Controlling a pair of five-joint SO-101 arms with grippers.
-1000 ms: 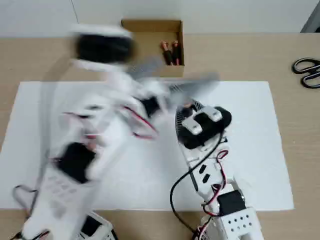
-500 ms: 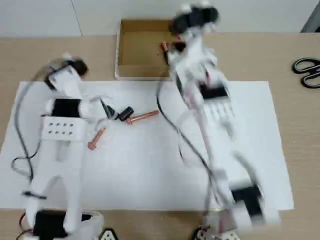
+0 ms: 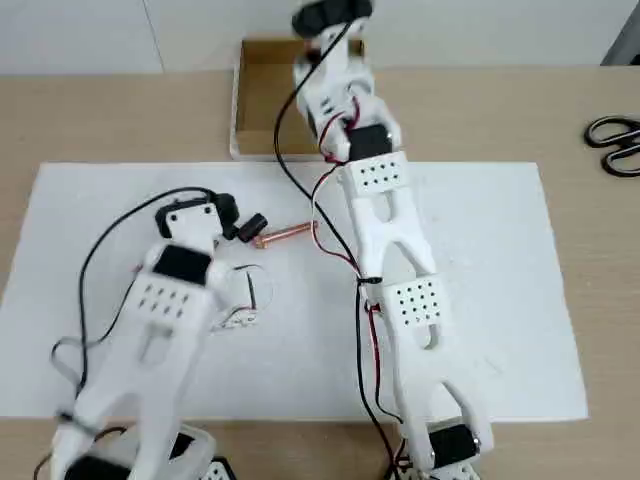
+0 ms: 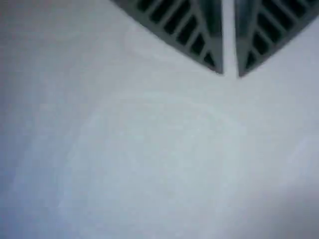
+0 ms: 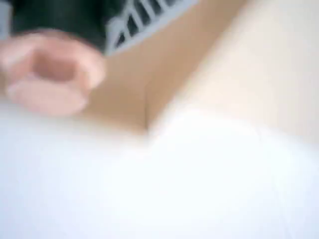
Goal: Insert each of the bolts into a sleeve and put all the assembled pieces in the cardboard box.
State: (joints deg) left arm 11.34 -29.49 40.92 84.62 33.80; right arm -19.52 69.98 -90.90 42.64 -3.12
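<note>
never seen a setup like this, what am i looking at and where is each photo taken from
These are two white desktop robot arms at a wooden table. The overhead picture comes from a fixed camera; the other two come from a camera on each arm's wrist. The left arm bends over a white paper sheet. Its wrist view shows the left gripper, grey fingers close together, nothing between them. The right arm stretches to the brown cardboard box. Its wrist view shows a copper-and-black assembled piece, a bolt head poking from a sleeve, against the cardboard, too blurred to say whether it is gripped. On the sheet lie a loose copper bolt and a short black sleeve. Black-handled scissors lie off to one side.
</note>
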